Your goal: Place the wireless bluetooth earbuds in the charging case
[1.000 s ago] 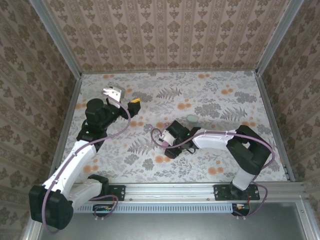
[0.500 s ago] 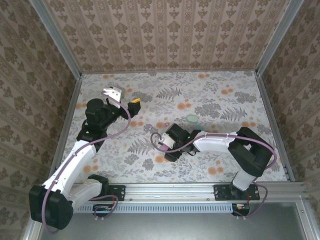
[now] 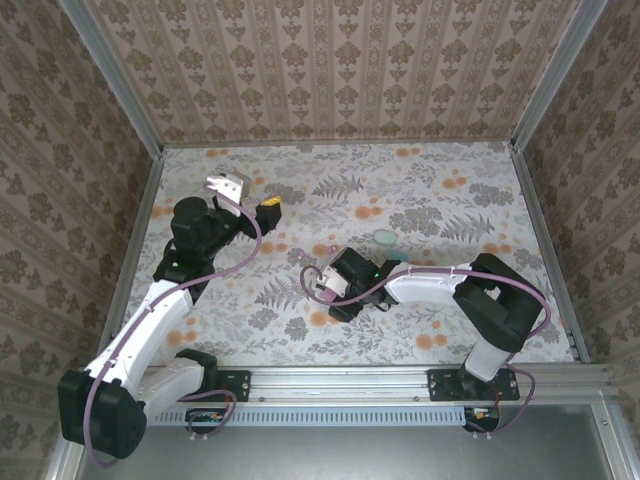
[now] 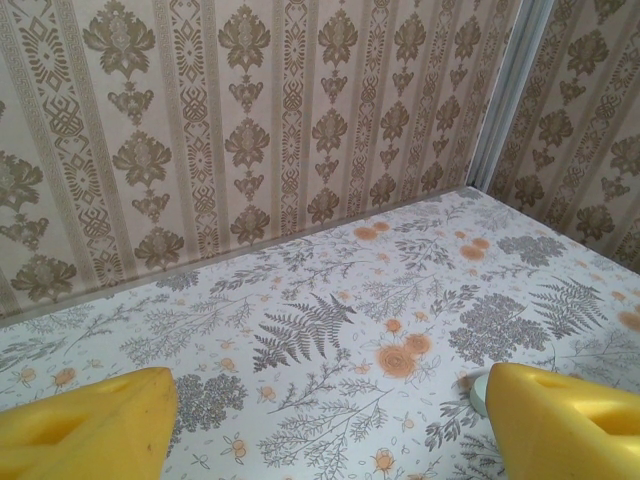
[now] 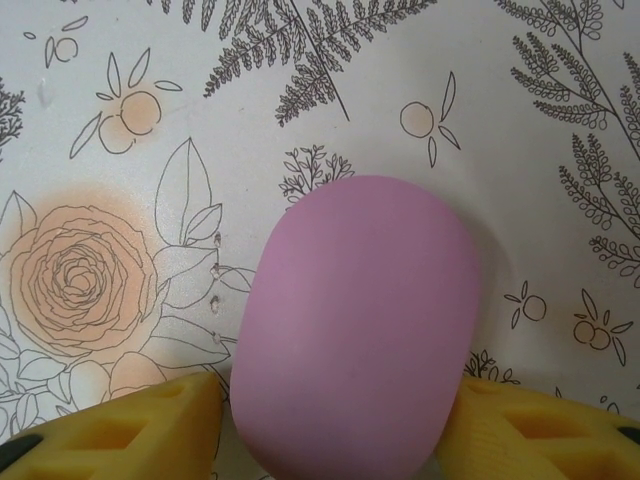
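Action from above: left gripper (image 3: 268, 206) hangs back-left, right gripper (image 3: 323, 286) low at centre. Left wrist: fingers (image 4: 90, 425) spread wide, nothing between. Right wrist: pink case (image 5: 360, 330) lying flat, between the closing fingers (image 5: 120, 430).

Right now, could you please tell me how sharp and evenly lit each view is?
Top view: even, soft light, faint shadows, walls leaning outward. Left wrist view: table pattern sharp, yellow fingers soft. Right wrist view: pink case clear, matte, no glare, faint shadow on its right in the picture.
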